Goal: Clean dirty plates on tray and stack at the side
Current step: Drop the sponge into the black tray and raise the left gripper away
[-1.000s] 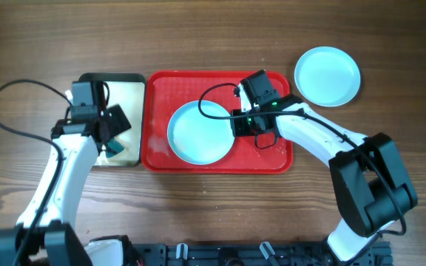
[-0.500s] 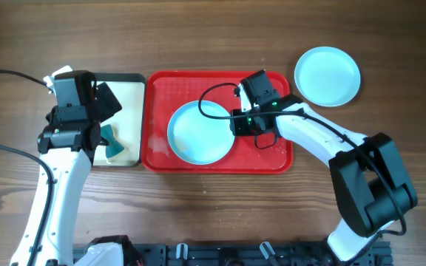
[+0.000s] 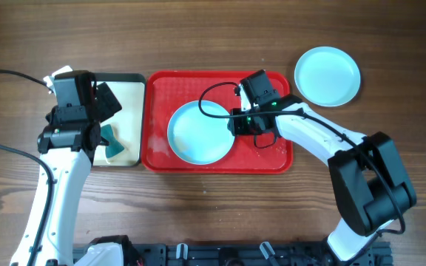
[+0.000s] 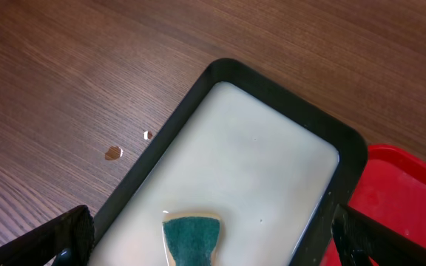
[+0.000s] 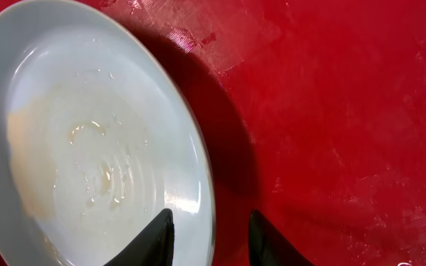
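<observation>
A pale blue plate (image 3: 200, 133) lies on the red tray (image 3: 161, 89), its floor wet and smeared (image 5: 87, 148). My right gripper (image 3: 237, 123) stands open astride the plate's right rim (image 5: 211, 236), one finger over the plate and the other over the tray floor (image 5: 346, 111), with a gap on each side. A second pale blue plate (image 3: 328, 76) rests on the table to the tray's far right. My left gripper (image 3: 109, 111) hangs wide open above the cream tray (image 4: 272, 85), and a green sponge (image 4: 192, 238) lies loose on the tray well below its fingers (image 4: 213, 230).
The black-rimmed cream tray (image 3: 132, 96) sits against the red tray's left side, with the sponge (image 3: 111, 140) at its near end. Small crumbs (image 4: 113, 153) lie on the wood left of it. The right arm's cable (image 3: 213, 96) loops over the plate's far edge.
My left arm has drawn back from the sponge toward the cream tray's far left, leaving the sponge lying there. The right arm and the plate on the red tray stayed in place.
</observation>
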Tool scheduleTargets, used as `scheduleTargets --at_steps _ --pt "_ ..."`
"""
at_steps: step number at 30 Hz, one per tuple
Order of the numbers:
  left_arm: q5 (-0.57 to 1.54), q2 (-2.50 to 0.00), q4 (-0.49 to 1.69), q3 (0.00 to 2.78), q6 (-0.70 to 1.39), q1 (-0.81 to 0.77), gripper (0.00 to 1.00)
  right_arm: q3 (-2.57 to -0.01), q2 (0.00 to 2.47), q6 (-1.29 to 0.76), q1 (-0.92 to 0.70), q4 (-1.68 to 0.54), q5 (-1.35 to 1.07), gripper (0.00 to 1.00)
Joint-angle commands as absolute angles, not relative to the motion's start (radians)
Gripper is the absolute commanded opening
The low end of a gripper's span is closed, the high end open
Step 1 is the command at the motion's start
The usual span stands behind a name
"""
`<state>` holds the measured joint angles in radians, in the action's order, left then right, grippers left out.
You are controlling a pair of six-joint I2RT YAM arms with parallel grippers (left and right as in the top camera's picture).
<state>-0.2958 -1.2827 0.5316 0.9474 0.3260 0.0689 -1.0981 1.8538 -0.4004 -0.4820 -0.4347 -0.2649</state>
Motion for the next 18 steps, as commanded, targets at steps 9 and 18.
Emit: scheduleTargets --at_steps 9,18 --pt "-0.319 -1.279 0.532 0.961 0.321 0.077 1.00 -1.092 1.882 -0.422 -0.488 -0.426 -0.263 0.33" --pt "-0.319 -1.279 0.532 0.961 0.321 0.077 1.00 -1.092 1.882 -0.422 -0.488 -0.426 -0.263 0.33"
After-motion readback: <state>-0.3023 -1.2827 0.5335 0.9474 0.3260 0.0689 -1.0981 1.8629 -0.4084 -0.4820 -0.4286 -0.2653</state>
